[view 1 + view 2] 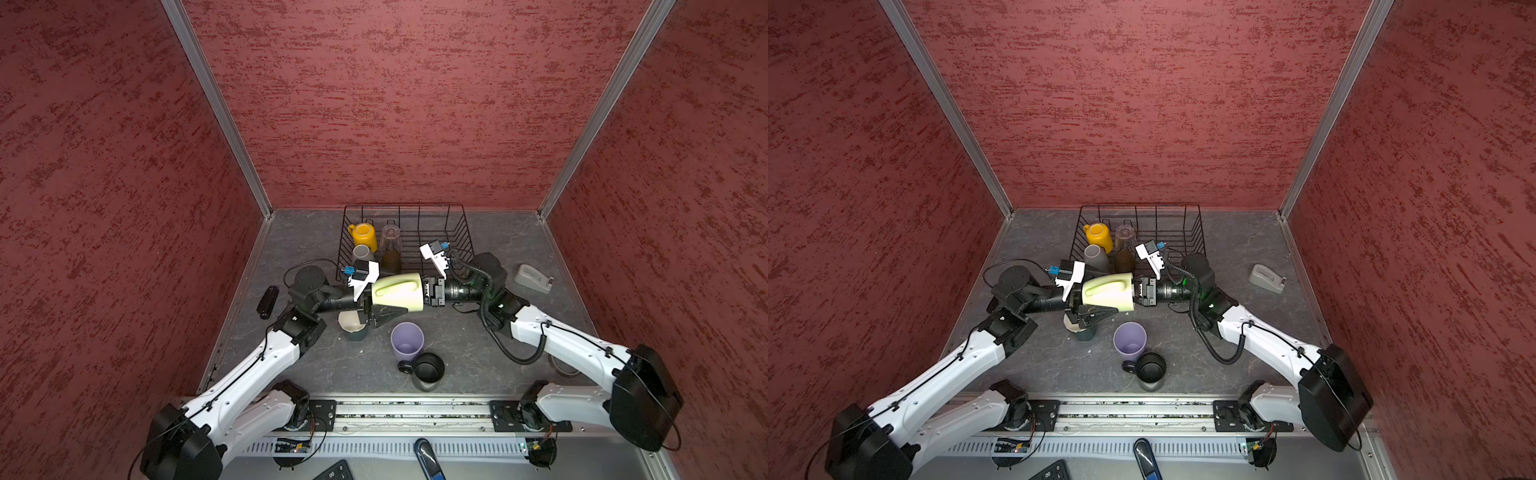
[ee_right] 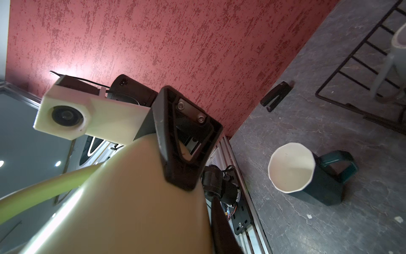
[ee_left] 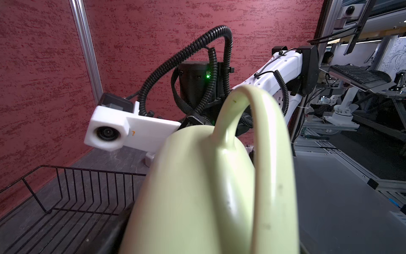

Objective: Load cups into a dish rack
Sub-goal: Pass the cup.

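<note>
A pale green mug [image 1: 399, 293] hangs on its side over the table, just in front of the black wire dish rack [image 1: 457, 232]. My left gripper [image 1: 384, 297] is shut on its base end; one black finger [image 2: 182, 136] lies along the mug's wall. My right gripper [image 1: 428, 293] sits at the mug's mouth, with a finger [image 2: 222, 231] close beside the wall; its grip is unclear. A yellow mug [image 1: 364, 236], a clear glass [image 1: 390, 235], a grey mug [image 1: 362, 252] and an amber glass [image 1: 391, 259] stand in the rack. On the table are a teal mug [image 1: 353, 326], a lilac tumbler [image 1: 406, 340] and a black mug [image 1: 428, 370].
A grey tape dispenser [image 1: 533, 279] sits right of the rack, and a black stapler-like object [image 1: 267, 302] lies by the left wall. A tape roll [image 1: 561, 365] shows partly under the right arm. Red walls close in three sides.
</note>
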### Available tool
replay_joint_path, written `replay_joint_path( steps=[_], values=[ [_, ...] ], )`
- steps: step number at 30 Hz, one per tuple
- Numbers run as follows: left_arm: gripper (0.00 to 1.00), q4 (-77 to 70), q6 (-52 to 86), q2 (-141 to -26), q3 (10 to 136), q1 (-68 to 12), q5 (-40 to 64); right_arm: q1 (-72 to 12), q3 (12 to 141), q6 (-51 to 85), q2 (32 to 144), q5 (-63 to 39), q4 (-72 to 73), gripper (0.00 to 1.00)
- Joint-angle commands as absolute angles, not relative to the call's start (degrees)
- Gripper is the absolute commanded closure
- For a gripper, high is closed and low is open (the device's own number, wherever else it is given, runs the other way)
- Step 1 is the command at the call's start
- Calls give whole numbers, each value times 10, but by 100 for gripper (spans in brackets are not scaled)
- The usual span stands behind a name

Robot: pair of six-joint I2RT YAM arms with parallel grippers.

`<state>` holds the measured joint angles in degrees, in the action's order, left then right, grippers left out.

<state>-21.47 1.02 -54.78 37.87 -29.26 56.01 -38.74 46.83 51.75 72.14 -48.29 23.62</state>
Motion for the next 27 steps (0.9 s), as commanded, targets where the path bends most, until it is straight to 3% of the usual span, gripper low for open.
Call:
replay_joint_path(
  steps=[1, 11, 22, 27],
  values=[
    [97, -194, 4, -537, 412, -292, 552, -388, 491, 492, 696, -439, 210, 75],
    [100, -173, 6, -537, 432, -284, 522, -366, 484, 469, 655, -365, 133, 49],
    [100, 18, 16, -634, 587, -283, 356, -339, 495, 353, 536, -74, -125, 8],
    [100, 125, 30, -729, 703, -284, 321, -339, 485, 339, 499, -17, -159, 1]
  ],
)
